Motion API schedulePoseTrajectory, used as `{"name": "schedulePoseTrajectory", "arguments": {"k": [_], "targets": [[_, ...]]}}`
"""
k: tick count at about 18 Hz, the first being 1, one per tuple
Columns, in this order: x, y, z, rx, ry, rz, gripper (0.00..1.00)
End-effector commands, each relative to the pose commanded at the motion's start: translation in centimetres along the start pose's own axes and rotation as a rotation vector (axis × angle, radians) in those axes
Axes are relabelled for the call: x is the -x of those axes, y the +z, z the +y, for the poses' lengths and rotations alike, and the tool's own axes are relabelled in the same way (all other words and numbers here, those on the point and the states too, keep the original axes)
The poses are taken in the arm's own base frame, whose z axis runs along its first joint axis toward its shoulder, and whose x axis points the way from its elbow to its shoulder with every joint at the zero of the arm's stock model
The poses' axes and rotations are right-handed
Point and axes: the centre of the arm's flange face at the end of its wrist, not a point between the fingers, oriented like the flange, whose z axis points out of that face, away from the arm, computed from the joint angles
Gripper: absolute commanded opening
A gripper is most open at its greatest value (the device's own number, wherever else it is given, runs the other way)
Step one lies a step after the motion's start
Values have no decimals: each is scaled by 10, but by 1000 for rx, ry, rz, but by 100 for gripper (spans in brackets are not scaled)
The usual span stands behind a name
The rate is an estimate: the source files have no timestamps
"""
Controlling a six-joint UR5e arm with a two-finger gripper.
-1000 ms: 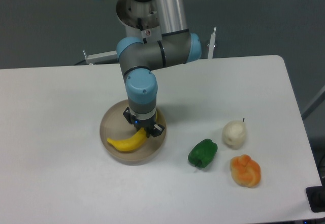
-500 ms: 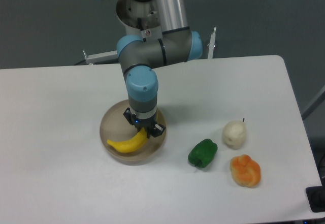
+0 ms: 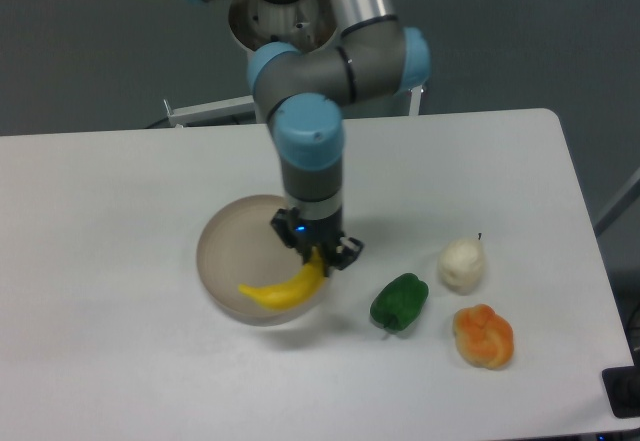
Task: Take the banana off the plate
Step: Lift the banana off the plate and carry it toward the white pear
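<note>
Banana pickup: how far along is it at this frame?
Done: the claw is shut on the banana. In hand: carrying it up; it hangs over the near right rim of the plate. Left: getting it clear of the plate.

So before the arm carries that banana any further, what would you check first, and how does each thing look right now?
1. Grip on the banana: ok. The gripper is shut on its right end.
2. Balance: cannot tell. It is held by one end, with the long part hanging out to the left.
3. Lifted off the plate: cannot tell. The banana sits over the plate's front right rim, but one view does not show a gap.
4. Path to the right: not ok. The green pepper lies close by.
5. White fruit and orange fruit: ok, farther right, apart from the arm.
</note>
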Motion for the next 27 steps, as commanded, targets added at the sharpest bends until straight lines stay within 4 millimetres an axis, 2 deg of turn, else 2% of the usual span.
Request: {"name": "schedulePoseTrajectory", "arguments": {"k": [5, 10, 13, 15, 20, 27], "targets": [[40, -4, 36, 16, 49, -2, 32], [65, -13, 71, 29, 114, 2, 32], [76, -17, 79, 28, 148, -10, 32], [92, -29, 89, 24, 141, -33, 32], [109, -38, 103, 26, 184, -54, 32], [113, -40, 106, 27, 192, -59, 32]]}}
